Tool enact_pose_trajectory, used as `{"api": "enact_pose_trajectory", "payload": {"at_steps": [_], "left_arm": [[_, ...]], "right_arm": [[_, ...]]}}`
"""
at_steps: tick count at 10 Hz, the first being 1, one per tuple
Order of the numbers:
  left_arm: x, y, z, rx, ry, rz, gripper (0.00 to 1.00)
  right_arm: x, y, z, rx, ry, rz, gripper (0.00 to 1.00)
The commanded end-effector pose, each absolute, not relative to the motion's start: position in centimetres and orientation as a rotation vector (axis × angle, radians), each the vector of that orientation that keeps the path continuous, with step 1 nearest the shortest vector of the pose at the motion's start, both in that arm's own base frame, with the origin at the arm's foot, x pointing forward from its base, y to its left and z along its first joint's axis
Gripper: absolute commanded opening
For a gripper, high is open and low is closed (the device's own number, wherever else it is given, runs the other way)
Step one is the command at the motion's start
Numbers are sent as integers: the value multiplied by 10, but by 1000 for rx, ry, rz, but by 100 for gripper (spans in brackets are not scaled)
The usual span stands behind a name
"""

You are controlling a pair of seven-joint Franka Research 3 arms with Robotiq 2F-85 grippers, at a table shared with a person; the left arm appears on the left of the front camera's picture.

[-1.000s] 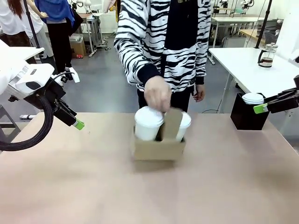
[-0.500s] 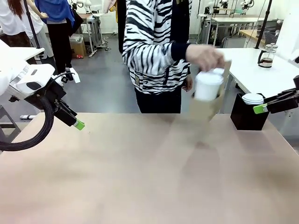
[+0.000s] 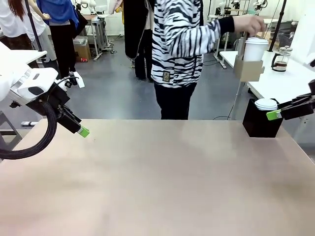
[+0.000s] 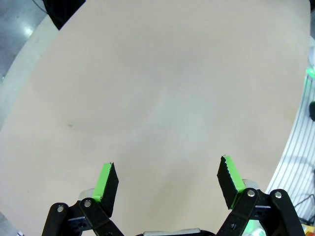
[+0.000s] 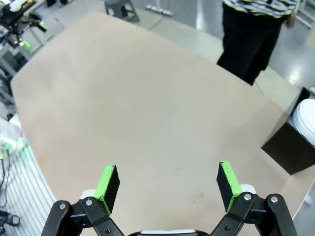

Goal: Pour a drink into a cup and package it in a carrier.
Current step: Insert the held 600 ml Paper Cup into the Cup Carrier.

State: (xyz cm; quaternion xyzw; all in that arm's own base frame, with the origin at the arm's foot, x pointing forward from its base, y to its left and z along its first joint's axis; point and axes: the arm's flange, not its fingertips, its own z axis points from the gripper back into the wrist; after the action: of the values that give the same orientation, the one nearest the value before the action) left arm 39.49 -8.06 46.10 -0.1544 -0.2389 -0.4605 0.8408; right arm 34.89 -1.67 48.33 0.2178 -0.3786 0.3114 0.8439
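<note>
Simply tan table (image 3: 157, 187), grey floor (image 3: 108, 93)

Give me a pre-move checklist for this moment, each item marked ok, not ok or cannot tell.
1. Left gripper open, holding nothing: ok.
2. Right gripper open, holding nothing: ok.
3. Carrier on the shared table: not ok; the person's hand holds it up beyond the far edge.
4. Cup seated in the carrier, lid on: ok.
5. Drink inside the cup: cannot tell; the lid hides it.
6. Black box of white lids at the table's far right corner, apart from the right gripper: ok.
</note>
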Motion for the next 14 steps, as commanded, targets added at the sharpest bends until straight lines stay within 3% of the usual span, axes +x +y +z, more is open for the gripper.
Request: {"api": "enact_pose_trajectory", "payload": {"at_steps": [1, 14], "left_arm": [[395, -79, 461, -341, -513, -975, 100], [395, -79, 461, -341, -513, -975, 100]], "right_arm": [[348, -17, 482, 450, -782, 639, 100], [348, -17, 482, 450, -782, 639, 100]]}}
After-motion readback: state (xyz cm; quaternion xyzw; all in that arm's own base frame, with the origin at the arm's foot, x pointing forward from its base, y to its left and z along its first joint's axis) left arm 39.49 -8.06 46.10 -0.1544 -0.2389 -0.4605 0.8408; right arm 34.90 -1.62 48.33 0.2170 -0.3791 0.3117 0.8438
